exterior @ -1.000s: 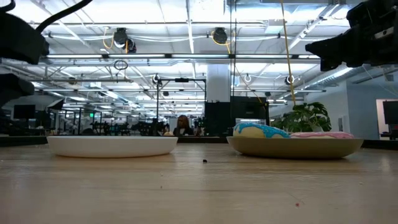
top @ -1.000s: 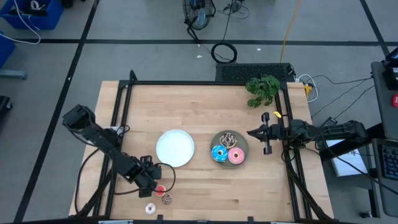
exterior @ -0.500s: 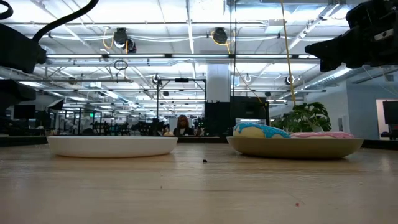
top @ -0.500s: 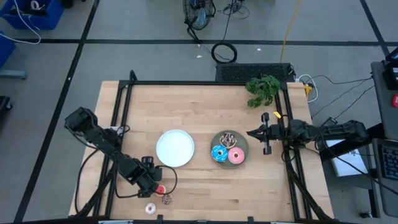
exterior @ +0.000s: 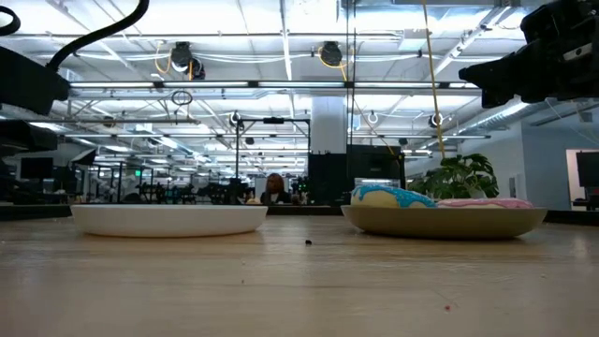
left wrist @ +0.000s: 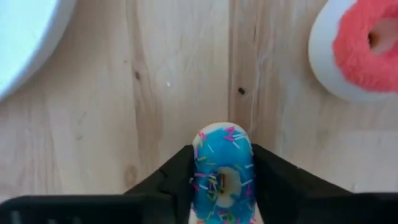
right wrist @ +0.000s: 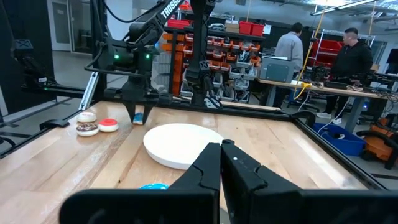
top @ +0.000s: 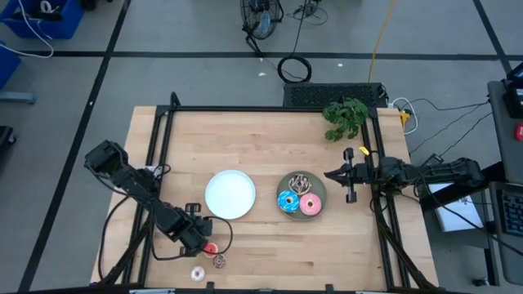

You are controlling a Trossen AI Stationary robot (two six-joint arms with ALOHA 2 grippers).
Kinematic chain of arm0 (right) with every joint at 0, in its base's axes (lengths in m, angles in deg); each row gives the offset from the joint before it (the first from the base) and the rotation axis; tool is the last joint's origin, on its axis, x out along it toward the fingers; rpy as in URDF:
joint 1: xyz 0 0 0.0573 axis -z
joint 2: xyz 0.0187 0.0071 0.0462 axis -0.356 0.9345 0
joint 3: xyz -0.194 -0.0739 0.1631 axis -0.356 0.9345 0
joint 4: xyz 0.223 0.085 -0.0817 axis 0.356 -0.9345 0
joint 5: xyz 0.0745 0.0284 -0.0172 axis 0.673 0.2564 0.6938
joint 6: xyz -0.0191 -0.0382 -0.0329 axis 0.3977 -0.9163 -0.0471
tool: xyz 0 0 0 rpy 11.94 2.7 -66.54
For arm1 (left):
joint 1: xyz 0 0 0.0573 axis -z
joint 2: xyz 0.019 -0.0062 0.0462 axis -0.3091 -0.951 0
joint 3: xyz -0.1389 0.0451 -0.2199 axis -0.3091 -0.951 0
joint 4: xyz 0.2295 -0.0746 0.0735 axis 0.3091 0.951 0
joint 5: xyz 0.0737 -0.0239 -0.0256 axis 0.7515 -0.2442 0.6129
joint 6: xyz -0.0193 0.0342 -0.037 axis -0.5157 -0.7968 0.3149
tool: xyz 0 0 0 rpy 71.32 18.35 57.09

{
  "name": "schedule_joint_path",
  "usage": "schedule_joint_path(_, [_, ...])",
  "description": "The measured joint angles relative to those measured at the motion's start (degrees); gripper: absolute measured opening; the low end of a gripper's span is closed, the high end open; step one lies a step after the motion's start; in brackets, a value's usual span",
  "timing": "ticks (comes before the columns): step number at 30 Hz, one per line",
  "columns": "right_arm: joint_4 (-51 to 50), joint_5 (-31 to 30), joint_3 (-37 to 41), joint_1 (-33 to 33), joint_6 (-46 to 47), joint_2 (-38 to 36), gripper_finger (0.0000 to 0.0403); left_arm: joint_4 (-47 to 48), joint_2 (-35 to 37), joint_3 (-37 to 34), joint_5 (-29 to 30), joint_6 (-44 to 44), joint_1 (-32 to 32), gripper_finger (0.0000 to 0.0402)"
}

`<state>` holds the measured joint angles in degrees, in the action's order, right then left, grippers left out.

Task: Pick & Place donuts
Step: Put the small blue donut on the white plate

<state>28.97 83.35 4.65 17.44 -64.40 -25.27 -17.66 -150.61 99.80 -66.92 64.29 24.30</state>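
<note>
A tiny blue sprinkled donut (left wrist: 222, 177) sits between the fingers of my left gripper (top: 202, 238) near the table's near-left corner. A tiny red donut (top: 211, 248), a tiny brown one (top: 219, 261) and a tiny white one (top: 197, 273) lie on the wood close by. The grey plate (top: 315, 184) holds a blue drizzled donut (top: 288, 201), a pink donut (top: 310, 204) and a brown drizzled donut (top: 299, 180). The white plate (top: 230, 194) stands left of it. My right gripper (top: 337, 174) waits shut at the table's right edge. My left gripper pinches the tiny blue donut by two opposite sides of its ring (left wrist: 200, 174) between its two fingers (left wrist: 177, 183). The fingers come from above, pointing down. The donut lies flat with its sprinkled face up, low at the tabletop; whether it is lifted clear I cannot tell.
A green plant (top: 346, 118) stands at the far right corner. A black frame (top: 245, 109) runs along the table's edges. Bare wood lies between the plates and the near edge. People stand in the room beyond the table (right wrist: 351, 53).
My left arm has shifted a little over the near-left corner, with its gripper staying by the tiny donuts.
</note>
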Motion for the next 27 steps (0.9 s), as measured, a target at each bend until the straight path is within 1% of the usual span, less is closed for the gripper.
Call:
schedule_joint_path(4, [0.0, -0.02, 0.0, 0.0, 0.0, -0.02, 0.0, 2.55, 0.93, 0.78, -1.38, 0.07, -0.39, 0.0107])
schedule_joint_path(7, [0.0, 0.0, 0.0, 0.0, 0.02, -0.02, 0.0, 6.01, 1.48, 2.41, -1.83, -0.68, -0.99, 0.009])
schedule_joint_path(10, [0.0, 0.0, 0.0, 0.0, 0.02, -0.02, 0.0, 8.58, 2.25, 5.14, -1.11, -3.37, -2.42, 0.0082])
schedule_joint_path(16, [0.0, 0.0, 0.0, 0.0, 0.02, 0.0, 0.0, 12.68, 2.26, 10.73, 3.52, -11.33, -6.52, 0.0081])
schedule_joint_path(20, [0.02, 0.0, 0.0, 0.0, 0.02, 0.0, 0.0, 13.06, 2.3, 13.9, 9.51, -19.98, -11.27, 0.0081])
schedule_joint_path(24, [0.04, 0.0, 0.0, 0.0, 0.02, -0.01, 0.0, 11.44, 2.33, 14.84, 15.13, -27.89, -18.33, 0.0081])
schedule_joint_path(27, [0.02, 0.02, 0.0, 0.0, 0.1, 0.0, 0.0, 8.14, 2.3, 13.94, 15.06, -31.11, -24.57, 0.0081])
